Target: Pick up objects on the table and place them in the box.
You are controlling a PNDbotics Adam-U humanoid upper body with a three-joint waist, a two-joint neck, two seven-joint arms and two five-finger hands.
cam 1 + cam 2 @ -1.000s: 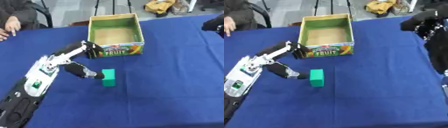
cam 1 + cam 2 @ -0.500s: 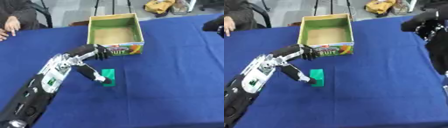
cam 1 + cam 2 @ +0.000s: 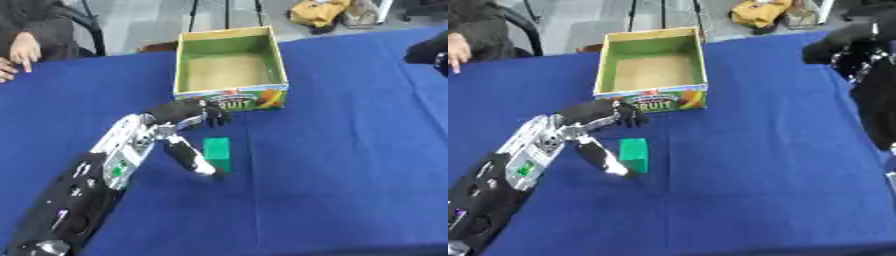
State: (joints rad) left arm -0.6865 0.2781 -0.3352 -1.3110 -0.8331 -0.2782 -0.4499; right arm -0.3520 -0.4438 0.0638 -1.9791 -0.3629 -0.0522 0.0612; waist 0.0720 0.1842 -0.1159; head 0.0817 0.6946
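Blue cloth covers the whole surface (image 3: 350, 165), with a grey floor beyond its far edge. Taking the box (image 3: 230, 67) as the landmark: it is one open cardboard fruit carton with green inner walls and a tan floor, standing near the far side of the surface, and nothing can be seen inside it. Left of the box and nearer the camera, the robot's left arm runs up from the lower left corner, and its left hand (image 3: 185, 131) sits just in front of the box's printed front wall. The fingers are spread rather than curled, some reaching toward the box front, while the thumb (image 3: 191, 159) stretches down alongside the left face of the one green block (image 3: 217, 153), at or very near touching it. That block stands on the cloth a little in front of the box. Well to the right of the box, the right hand (image 3: 843, 42) shows as a dark shape at the upper right; whether its fingers are open or curled cannot be told.
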